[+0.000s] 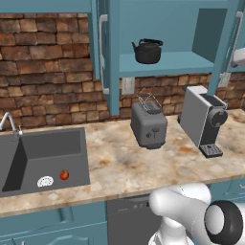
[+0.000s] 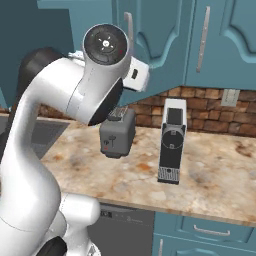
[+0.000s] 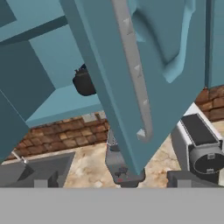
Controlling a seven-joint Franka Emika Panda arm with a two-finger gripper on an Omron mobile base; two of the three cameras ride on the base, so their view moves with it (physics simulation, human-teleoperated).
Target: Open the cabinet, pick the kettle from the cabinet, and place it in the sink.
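On the left base view:
Cabinet (image 1: 167,28): open, both doors swung out; the inside is bare teal.
Kettle (image 1: 147,51): stands upright on the shelf, left of its middle, spout to the left, nothing beside it.
Sink (image 1: 48,158): down at the left, well apart from the kettle. A white thing (image 1: 45,181) and a small red one (image 1: 64,174) lie at its near edge; the faucet (image 1: 8,123) is at its far left.
Counter: a toaster (image 1: 149,125) stands below the shelf and a coffee machine (image 1: 205,122) is to its right.

On the right base view:
Arm: bends up high in front of the cabinet and hides the open shelf.
Door (image 2: 150,45): hangs out over the counter, above the toaster (image 2: 118,132).

On the hand view:
Gripper (image 3: 116,180): spread wide, holds nothing; its two fingertips (image 3: 52,178) show at the bottom.
Door (image 3: 144,74): very near, seen at a slant, with its bar handle (image 3: 133,70) running lengthwise down it. It covers the right part of the kettle (image 3: 84,82).

Risk:
Door edge: I judge a straight reach toward the kettle would hit it, because the door stands between hand and shelf.
Toaster: a low carry to the sink could knock it.
Kettle handle: a grasp off its middle may let the kettle tilt.

Free room:
Shelf: open to the left of the door and above the kettle.
Way to sink: bare counter to the left of the toaster.
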